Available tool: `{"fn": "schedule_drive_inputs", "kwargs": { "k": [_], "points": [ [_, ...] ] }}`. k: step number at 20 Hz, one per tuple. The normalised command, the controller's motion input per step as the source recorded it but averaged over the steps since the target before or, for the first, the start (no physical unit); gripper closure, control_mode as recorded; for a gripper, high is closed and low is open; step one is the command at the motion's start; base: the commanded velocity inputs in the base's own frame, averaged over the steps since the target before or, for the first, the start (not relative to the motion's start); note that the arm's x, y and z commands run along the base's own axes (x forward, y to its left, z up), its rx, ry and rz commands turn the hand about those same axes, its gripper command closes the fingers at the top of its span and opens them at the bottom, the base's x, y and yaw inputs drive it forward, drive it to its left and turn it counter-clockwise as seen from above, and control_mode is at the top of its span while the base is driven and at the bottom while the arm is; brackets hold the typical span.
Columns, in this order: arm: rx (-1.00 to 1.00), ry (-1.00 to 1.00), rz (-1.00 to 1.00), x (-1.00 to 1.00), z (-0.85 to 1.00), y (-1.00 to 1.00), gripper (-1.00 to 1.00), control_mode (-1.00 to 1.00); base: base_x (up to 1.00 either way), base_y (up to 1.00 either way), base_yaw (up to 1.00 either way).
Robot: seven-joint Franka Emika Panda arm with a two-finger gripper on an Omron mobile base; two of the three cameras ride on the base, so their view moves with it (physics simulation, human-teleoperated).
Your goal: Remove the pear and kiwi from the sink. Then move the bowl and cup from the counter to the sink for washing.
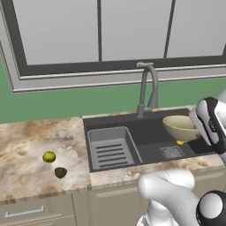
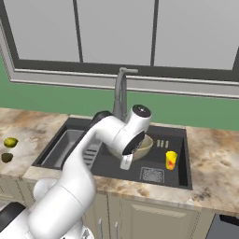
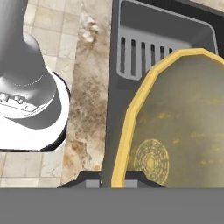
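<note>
Gripping the bowl (image 3: 175, 127) by its rim, the hand (image 3: 113, 181) holds it over the sink (image 1: 145, 137), cup (image 2: 171, 160) alongside.

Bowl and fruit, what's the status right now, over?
Gripper shut on bowl rim, bowl held over sink. Pear and kiwi out on counter. Yellow cup already in sink. Faucet close behind bowl.

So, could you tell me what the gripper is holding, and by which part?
The gripper holds the bowl by its rim, above the sink.
</note>
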Motion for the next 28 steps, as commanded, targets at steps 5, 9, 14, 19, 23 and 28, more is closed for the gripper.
{"fn": "schedule_drive_inputs", "kwargs": {
  "k": [5, 9, 14, 19, 23, 28],
  "points": [
    [0.00, 0.00, 0.14, 0.12, -0.15, 0.07, 1.00, -1.00, 0.00, 0.00, 0.00],
    [0.00, 0.00, 0.18, 0.11, -0.18, 0.07, 1.00, -1.00, 0.00, 0.00, 0.00],
    [0.00, 0.00, 0.13, 0.20, -0.19, 0.04, 1.00, -1.00, 0.00, 0.00, 0.00],
    [0.00, 0.00, 0.11, 0.24, -0.19, 0.01, 1.00, -1.00, 0.00, 0.00, 0.00],
    [-0.03, 0.00, 0.08, 0.22, -0.20, 0.00, 1.00, -1.00, 0.00, 0.00, 0.00],
    [-0.04, 0.00, 0.07, 0.20, -0.23, 0.00, 1.00, -1.00, 0.00, 0.00, 0.00]
  ]
}}
